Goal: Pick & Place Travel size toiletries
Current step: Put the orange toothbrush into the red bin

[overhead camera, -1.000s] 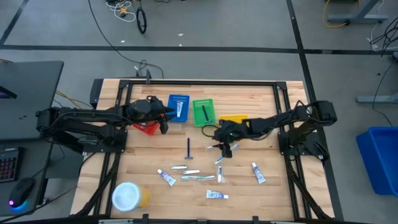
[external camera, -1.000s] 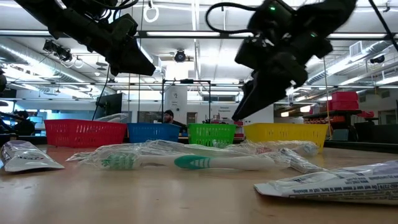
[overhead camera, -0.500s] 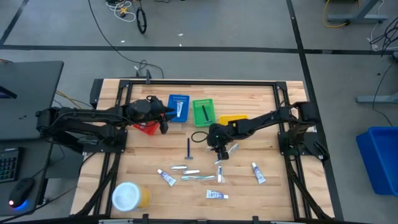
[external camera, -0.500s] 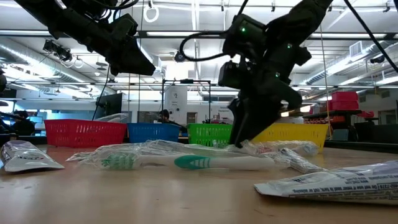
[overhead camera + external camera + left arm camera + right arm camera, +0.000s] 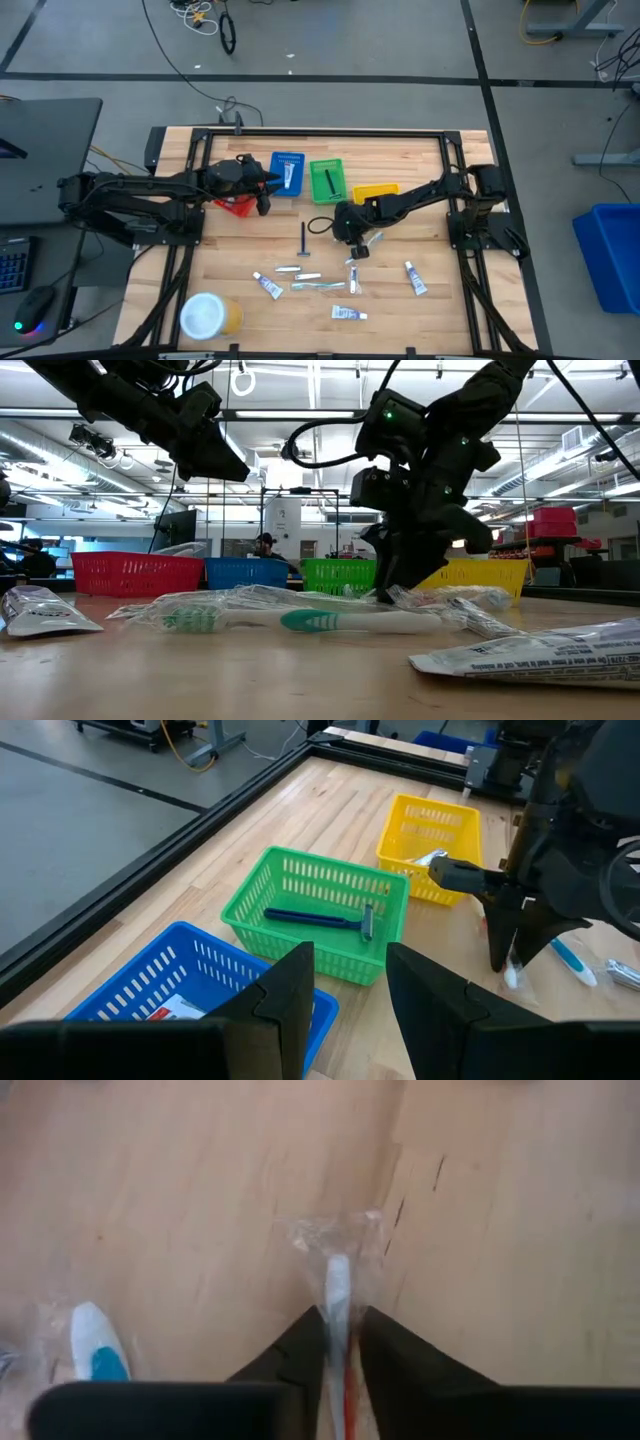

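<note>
Here the right end effector (image 5: 354, 243) is down at the middle of the desk (image 5: 420, 310), its fingers (image 5: 300, 1355) pinched on a wrapped toothbrush (image 5: 338, 1295) whose clear wrapper spreads past the fingertips. In the low view that arm stands right behind the loose toiletries, hiding part of the green bin (image 5: 340, 575) and the yellow bin (image 5: 465, 573).

Around it, in the high view's lower middle, lie a dark blue razor (image 5: 303, 238), a small tube (image 5: 268, 286), a green-handled toothbrush (image 5: 317, 286), another tube (image 5: 349, 314) and, farther right, a white and blue tube (image 5: 414, 278). A yellow jar with a white lid (image 5: 207, 316) stands at the lower left, well apart from them.

The left end effector (image 5: 262, 190) hangs over the red bin (image 5: 236, 206) at the upper left, fingers (image 5: 290, 995) parted with nothing between them.

The bins sit in a row near the desk's top edge. The blue bin (image 5: 190, 985) holds a white toothpaste tube; the green one holds a blue razor (image 5: 325, 919); the yellow one holds a silvery item (image 5: 428, 860).
</note>
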